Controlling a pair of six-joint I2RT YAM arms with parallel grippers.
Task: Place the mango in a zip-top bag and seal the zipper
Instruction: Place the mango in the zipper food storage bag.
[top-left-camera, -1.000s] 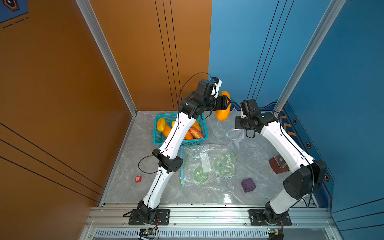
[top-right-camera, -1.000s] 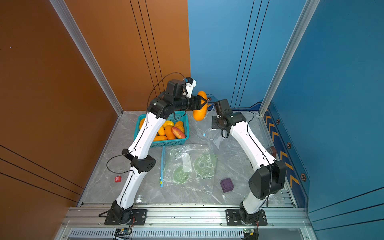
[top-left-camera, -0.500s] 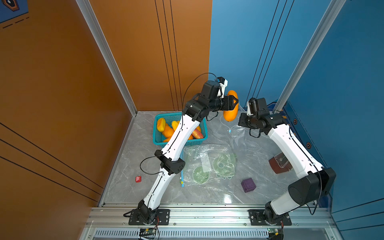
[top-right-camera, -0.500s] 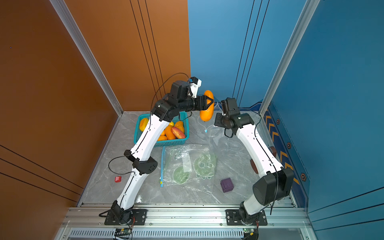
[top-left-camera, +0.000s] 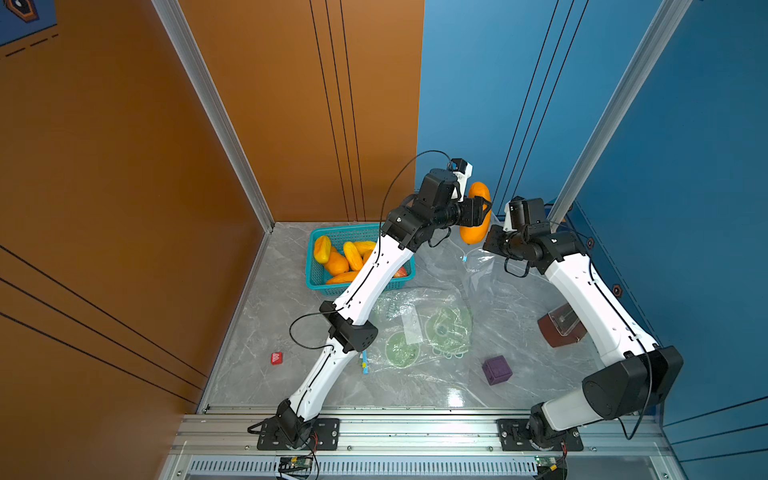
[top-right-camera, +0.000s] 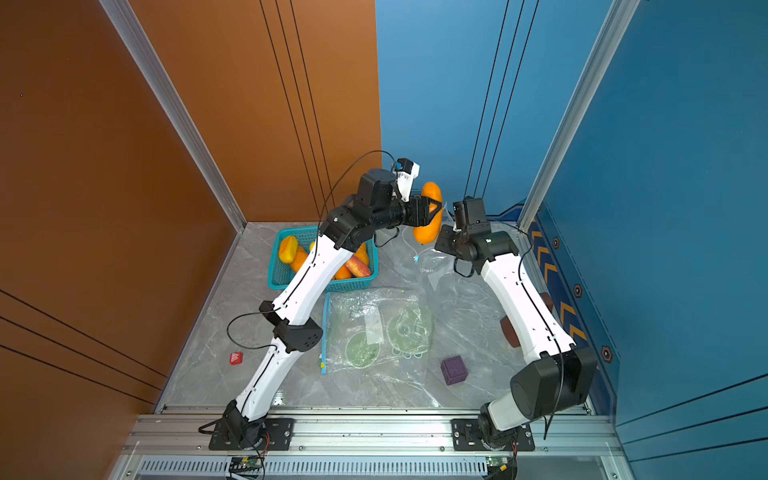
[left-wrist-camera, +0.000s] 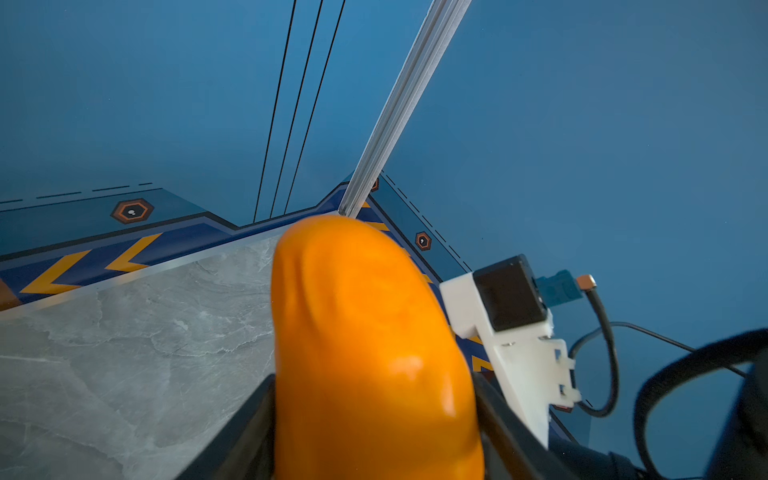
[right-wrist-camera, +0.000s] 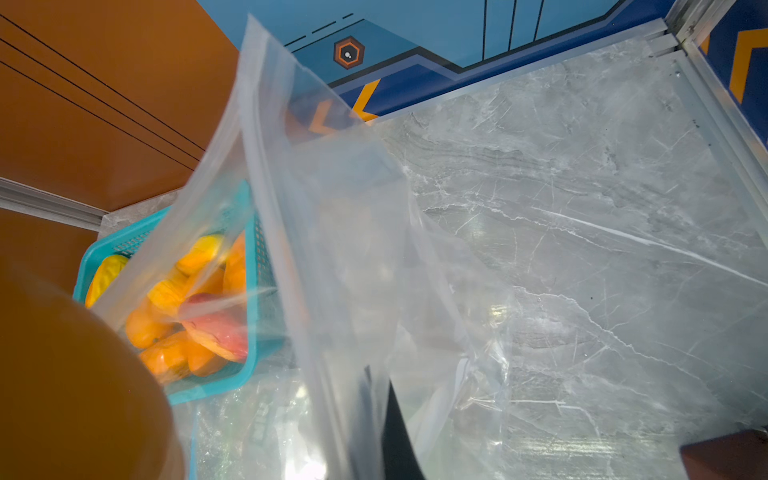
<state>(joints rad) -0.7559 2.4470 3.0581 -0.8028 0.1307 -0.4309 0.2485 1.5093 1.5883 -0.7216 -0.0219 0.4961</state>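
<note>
**Mango swung across to the lifted bag**

Over the last second the left gripper (top-left-camera: 482, 212) has carried the mango (top-left-camera: 473, 233) to the right, away from the air over the basket (top-left-camera: 316, 274). It now hangs just beside the right gripper (top-left-camera: 491, 245), at the far side of the table (top-left-camera: 266, 332). The left fingers are spread around the fruit's middle and press on both its sides. The mango stands nearly upright, well above the table.

The right gripper has barely shifted. Its fingers are pressed together on the upper edge of the clear zip-top bag (top-left-camera: 482, 282), which trails down from it to the table. The carry looks almost done. Lowering the fruit into the opening and closing the zipper are both still to come.

Whether the bag's mouth gapes wide enough is hard to tell. In the right wrist view the film is clear and blurred, one dark finger (right-wrist-camera: 395, 424) shows through it, and the mango is only an orange-brown smear at the frame's corner. The left wrist view shows no bag at all. In both top views the left arm covers part of the basket.
</note>
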